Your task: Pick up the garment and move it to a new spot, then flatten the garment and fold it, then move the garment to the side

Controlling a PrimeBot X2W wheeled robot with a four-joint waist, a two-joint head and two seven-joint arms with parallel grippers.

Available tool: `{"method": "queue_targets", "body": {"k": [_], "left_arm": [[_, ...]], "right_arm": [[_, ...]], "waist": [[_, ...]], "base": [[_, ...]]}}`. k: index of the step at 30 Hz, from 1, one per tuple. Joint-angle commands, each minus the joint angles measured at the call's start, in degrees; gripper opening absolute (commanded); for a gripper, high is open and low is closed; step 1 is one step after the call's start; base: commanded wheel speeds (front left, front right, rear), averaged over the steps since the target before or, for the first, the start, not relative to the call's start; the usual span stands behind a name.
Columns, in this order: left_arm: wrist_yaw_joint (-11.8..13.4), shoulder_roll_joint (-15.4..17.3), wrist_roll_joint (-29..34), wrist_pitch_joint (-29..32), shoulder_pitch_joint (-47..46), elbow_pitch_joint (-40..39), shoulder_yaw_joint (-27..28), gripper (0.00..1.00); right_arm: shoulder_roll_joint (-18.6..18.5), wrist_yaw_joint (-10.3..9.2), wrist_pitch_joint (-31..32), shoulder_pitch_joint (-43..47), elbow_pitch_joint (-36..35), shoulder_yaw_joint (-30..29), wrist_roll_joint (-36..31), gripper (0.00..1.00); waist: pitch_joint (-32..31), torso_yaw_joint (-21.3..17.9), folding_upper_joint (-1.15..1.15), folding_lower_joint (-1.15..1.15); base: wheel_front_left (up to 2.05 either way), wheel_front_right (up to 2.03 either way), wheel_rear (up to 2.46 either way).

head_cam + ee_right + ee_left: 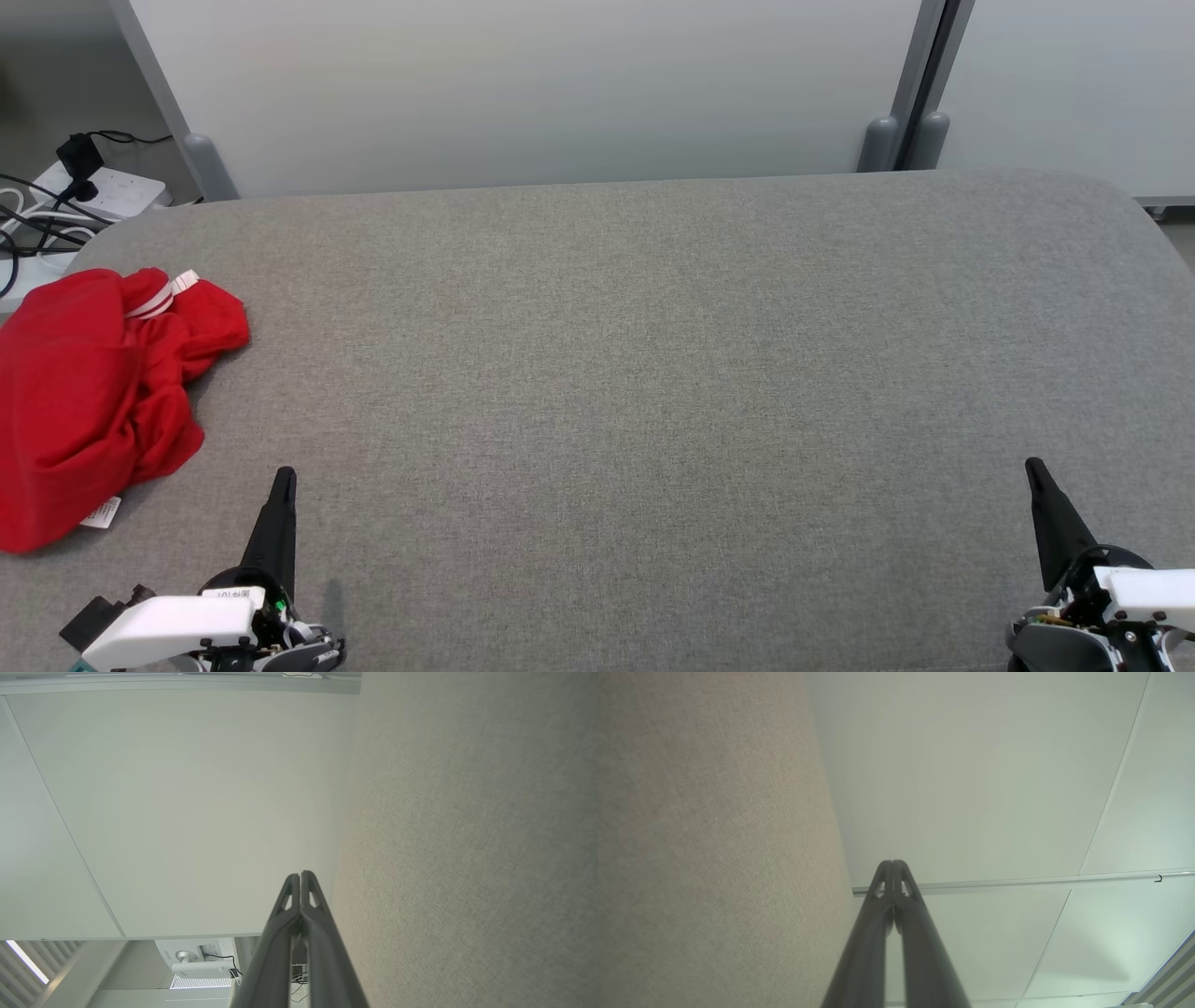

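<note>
**Work surface** (653, 373): grey woven covering with rounded far corners. It is the largest item in the head view. Its near edge and left side are cut off by the frame. In both wrist views it appears as a textured grey band beside the fingers.

**Wall panels** (523, 93): pale and plain, standing behind the far edge of the surface, divided by grey uprights. The tops are out of frame.

**Garment** (84, 401): red and crumpled in a loose heap, lying at the left edge of the surface. Its left part is cut off by the frame, so the full extent cannot be told, nor what kind of garment it is. A white striped band (163, 294) shows at its far end.

**Left gripper** (285, 478): the two dark fingers are pressed together to a single point and hold nothing. It sits at lower left with its body cut by the bottom edge. The garment lies just beside it on its left and further up the surface, apart from the fingertips. The left wrist view shows the tips (893, 865) meeting.

**Right gripper** (1034, 467): the fingers are likewise closed together and empty. It sits at lower right, well apart from the garment, across the surface. The right wrist view shows the tips (300, 877) meeting.

**Power strip** (112, 191): white, with dark cables, on the floor past the far left corner and partly hidden by it.

**Label** (101, 512): small and white, at the garment's near hem. The print is too small to read.
</note>
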Motion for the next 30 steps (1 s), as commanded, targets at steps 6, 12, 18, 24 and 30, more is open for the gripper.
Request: {"method": "queue_targets", "body": {"k": [6,12,18,24,30], "left_arm": [[-0.5,1.1,-0.3,0.4,-3.3,-1.6,1.9,0.00],[-0.5,1.1,-0.3,0.4,-3.3,-1.6,1.9,0.00],[-0.5,1.1,-0.3,0.4,-3.3,-1.6,1.9,0.00],[-0.5,1.1,-0.3,0.4,-3.3,-1.6,1.9,0.00],[-0.5,1.1,-0.3,0.4,-3.3,-1.6,1.9,0.00]], "right_arm": [[-0.6,0.28,0.4,-1.9,-1.7,0.9,0.7,0.00],[-0.6,0.28,0.4,-1.9,-1.7,0.9,0.7,0.00],[-0.6,0.28,0.4,-1.9,-1.7,0.9,0.7,0.00],[-0.6,0.28,0.4,-1.9,-1.7,0.9,0.7,0.00],[-0.6,0.28,0.4,-1.9,-1.7,0.9,0.7,0.00]], "waist": [[0.0,0.0,0.00,0.00],[0.0,0.0,0.00,0.00],[0.0,0.0,0.00,0.00],[0.0,0.0,0.00,0.00],[0.0,0.0,0.00,0.00]], "base": [[0.00,0.00,0.00],[0.00,0.00,0.00],[0.00,0.00,0.00],[0.00,0.00,0.00],[0.00,0.00,0.00]]}}
